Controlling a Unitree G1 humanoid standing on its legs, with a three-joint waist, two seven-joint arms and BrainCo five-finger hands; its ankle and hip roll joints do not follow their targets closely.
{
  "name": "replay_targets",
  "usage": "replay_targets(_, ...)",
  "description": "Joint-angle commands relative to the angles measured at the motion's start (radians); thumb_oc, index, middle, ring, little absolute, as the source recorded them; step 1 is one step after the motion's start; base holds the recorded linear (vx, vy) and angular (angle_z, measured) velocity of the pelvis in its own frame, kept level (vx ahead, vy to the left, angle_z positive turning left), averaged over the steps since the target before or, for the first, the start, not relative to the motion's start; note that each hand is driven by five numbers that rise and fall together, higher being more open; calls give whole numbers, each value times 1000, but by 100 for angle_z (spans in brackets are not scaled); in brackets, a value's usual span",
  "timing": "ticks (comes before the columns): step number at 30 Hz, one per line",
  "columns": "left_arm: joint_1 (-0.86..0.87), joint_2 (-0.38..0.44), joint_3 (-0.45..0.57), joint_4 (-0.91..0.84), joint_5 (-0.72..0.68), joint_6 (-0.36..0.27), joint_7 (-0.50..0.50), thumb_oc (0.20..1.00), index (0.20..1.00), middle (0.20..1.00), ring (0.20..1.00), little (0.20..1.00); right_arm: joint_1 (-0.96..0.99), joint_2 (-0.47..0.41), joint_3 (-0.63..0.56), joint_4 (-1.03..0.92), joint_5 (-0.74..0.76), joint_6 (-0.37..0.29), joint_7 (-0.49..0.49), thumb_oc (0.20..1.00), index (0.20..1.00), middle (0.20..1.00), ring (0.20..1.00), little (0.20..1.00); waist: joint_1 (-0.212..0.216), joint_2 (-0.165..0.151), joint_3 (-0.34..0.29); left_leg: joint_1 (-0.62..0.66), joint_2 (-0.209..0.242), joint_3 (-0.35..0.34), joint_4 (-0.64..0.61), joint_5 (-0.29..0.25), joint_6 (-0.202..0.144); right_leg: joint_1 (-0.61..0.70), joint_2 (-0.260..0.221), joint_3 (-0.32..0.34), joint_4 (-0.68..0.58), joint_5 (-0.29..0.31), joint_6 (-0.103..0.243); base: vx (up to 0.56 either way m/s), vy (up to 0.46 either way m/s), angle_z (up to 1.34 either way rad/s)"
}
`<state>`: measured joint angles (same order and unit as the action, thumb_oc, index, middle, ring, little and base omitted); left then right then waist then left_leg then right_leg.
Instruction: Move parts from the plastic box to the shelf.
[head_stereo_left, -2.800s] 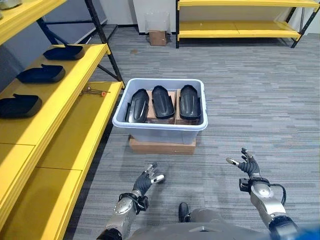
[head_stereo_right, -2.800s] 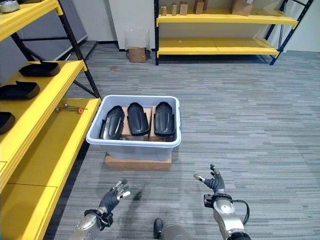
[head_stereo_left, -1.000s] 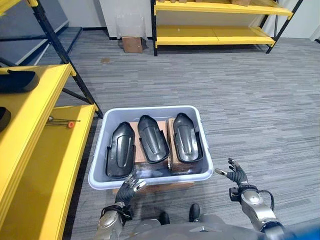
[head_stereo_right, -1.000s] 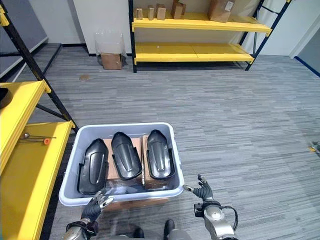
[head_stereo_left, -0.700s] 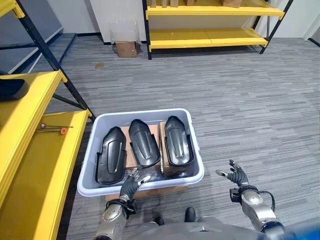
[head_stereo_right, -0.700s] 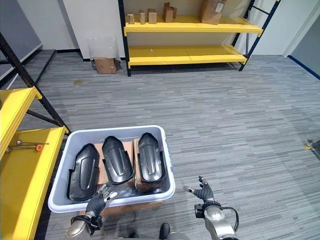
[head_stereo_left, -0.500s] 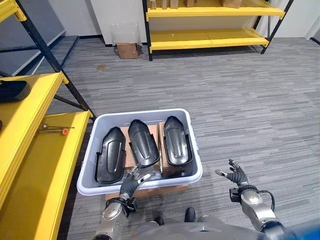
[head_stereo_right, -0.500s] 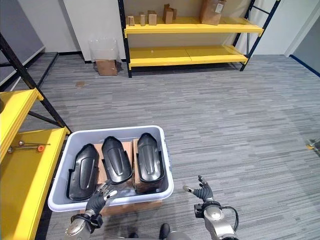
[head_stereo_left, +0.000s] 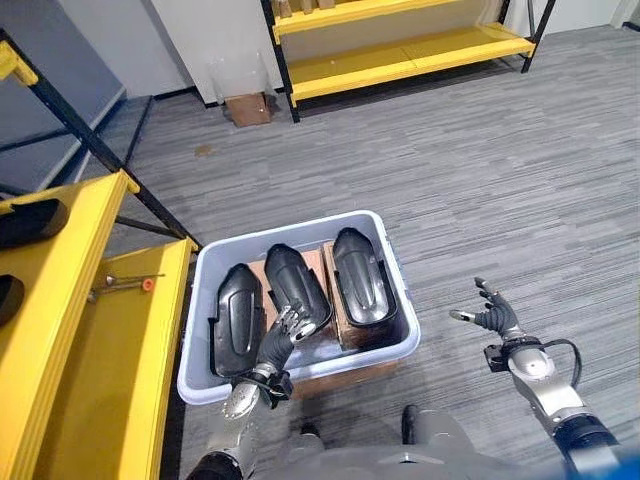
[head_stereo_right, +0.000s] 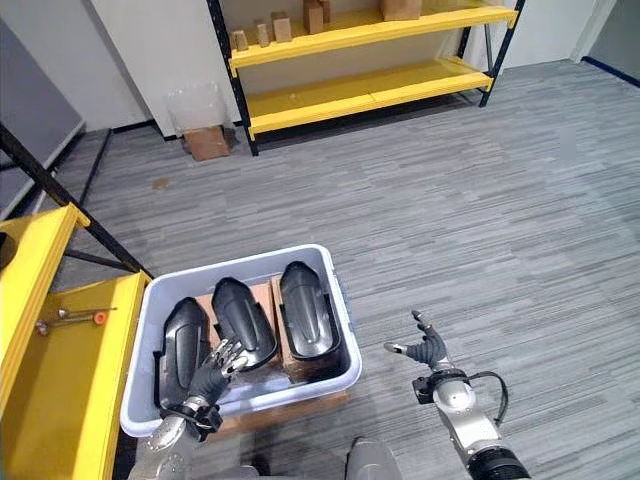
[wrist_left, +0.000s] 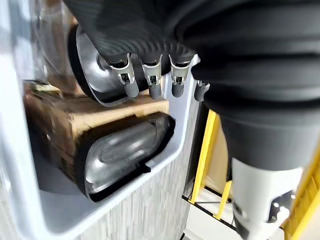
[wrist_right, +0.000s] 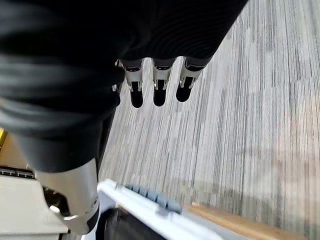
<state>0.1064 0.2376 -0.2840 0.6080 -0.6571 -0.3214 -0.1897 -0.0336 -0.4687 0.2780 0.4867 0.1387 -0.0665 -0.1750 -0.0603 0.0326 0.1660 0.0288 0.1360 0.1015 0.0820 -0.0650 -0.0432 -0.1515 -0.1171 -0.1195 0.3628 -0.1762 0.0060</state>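
A pale grey plastic box (head_stereo_left: 404, 300) stands on the carpet with three black moulded parts side by side in it: left (head_stereo_left: 238, 318), middle (head_stereo_left: 295, 285) and right (head_stereo_left: 362, 275). My left hand (head_stereo_left: 283, 330) reaches over the box's near rim, fingers (wrist_left: 150, 85) straight and spread just above the near end of the middle part, holding nothing. My right hand (head_stereo_left: 492, 318) hovers open over bare carpet to the right of the box, palm empty. The yellow shelf (head_stereo_left: 90, 370) runs along my left, with two more black parts (head_stereo_left: 30, 222) on its upper level.
Brown cardboard (head_stereo_left: 340, 375) lies under the box. A small orange-tipped tool (head_stereo_left: 125, 285) rests on the shelf's lower level. A second yellow rack (head_stereo_left: 400, 45) stands at the far wall, a cardboard carton (head_stereo_left: 245, 108) beside it. Open carpet stretches to the right.
The camera has shifted. My left hand has come forward from in front of the box's near wall to above the middle part. The right hand keeps its open pose.
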Motion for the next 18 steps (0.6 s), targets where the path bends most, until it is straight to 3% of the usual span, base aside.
replay_targets(1,31,48,14,-82,-13,-75,23,1000,1000,1000,1000,1000,-24,12,-21,-72,-40,-83,-35,1000,1000,1000,1000,1000,13,-9,9,-17,-8,-29,32,82,11,80,-23,21,-105,127,28,-5,88,7)
replay_targets(10,6,102,11,-188,-30,-132,67,1000,1000,1000,1000,1000,-168,-4,-14,-182,-26,-150,-132,1000,1000,1000,1000,1000,79,-18,101,-158,-42,-58,70,85,25,1,-38,5,-115,151,43,-120,33,15)
replay_targets(18,-83,163,24,-357,-16,-223,161,1000,1000,1000,1000,1000,-398,-18,26,-234,-60,-93,-182,1000,1000,1000,1000,1000,133,-1,203,-321,-68,-77,148,98,38,-128,-34,-18,-23,134,20,-155,45,10)
